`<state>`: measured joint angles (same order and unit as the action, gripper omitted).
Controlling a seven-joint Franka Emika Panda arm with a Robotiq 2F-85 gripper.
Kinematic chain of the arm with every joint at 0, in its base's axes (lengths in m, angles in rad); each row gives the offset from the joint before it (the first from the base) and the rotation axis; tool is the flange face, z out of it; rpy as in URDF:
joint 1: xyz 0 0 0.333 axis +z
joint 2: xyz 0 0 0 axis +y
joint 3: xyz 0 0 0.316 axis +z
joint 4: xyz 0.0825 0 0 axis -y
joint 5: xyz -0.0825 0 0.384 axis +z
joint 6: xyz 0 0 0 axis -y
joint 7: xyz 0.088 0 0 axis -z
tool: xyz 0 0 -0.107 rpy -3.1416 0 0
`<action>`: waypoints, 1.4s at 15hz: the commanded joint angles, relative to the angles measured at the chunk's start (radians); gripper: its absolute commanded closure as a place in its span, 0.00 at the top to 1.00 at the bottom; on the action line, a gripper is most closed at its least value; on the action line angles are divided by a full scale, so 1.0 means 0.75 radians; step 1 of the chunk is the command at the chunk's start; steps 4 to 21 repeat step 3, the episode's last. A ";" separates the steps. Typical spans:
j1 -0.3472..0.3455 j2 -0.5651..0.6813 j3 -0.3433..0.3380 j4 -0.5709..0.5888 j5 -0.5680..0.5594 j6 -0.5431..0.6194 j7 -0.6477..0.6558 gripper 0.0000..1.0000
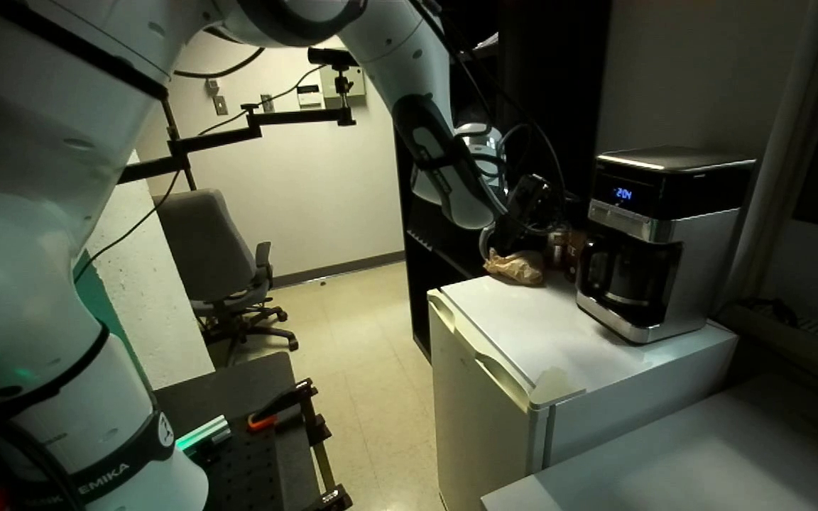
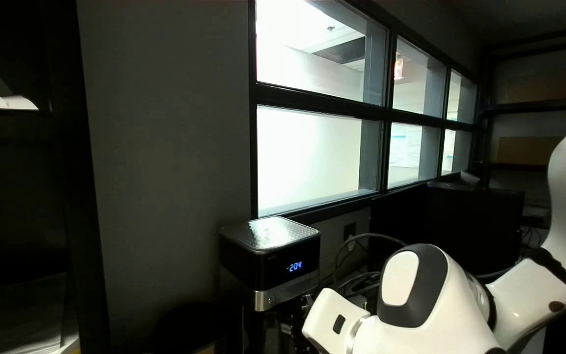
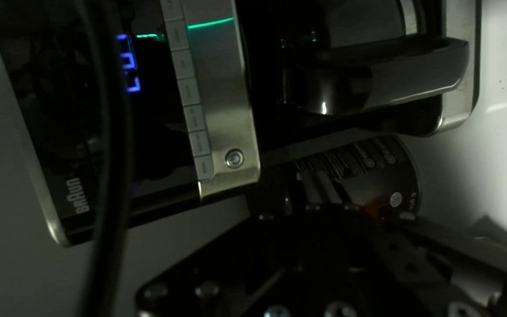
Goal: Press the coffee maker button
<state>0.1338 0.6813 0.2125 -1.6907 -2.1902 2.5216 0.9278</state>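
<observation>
Wrist view has the tool (image 3: 319,188) clenched, jaws together on nothing, presumably to make one firm poker, and it's apart from the power button (image 3: 234,158), the likely target. Up on the fridge-top bench (image 1: 522,319) stands the coffee maker (image 1: 693,259), upright, panel (image 1: 643,186) turned toward the arm (image 1: 402,64), which should leave that button open to a straight push!

In the wrist view, a black cable (image 3: 117,145) is crossing left, a carafe handle (image 3: 420,70) jutting upper right, the power button (image 3: 234,158) lying uncovered mid-frame.
</observation>
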 commanded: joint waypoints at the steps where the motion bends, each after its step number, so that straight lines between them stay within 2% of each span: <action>1: -0.024 -0.139 0.024 -0.182 -0.061 -0.012 0.076 0.00; 3: -0.032 -0.174 0.030 -0.227 -0.076 -0.010 0.096 0.00; 21: -0.032 -0.174 0.030 -0.227 -0.076 -0.010 0.096 0.00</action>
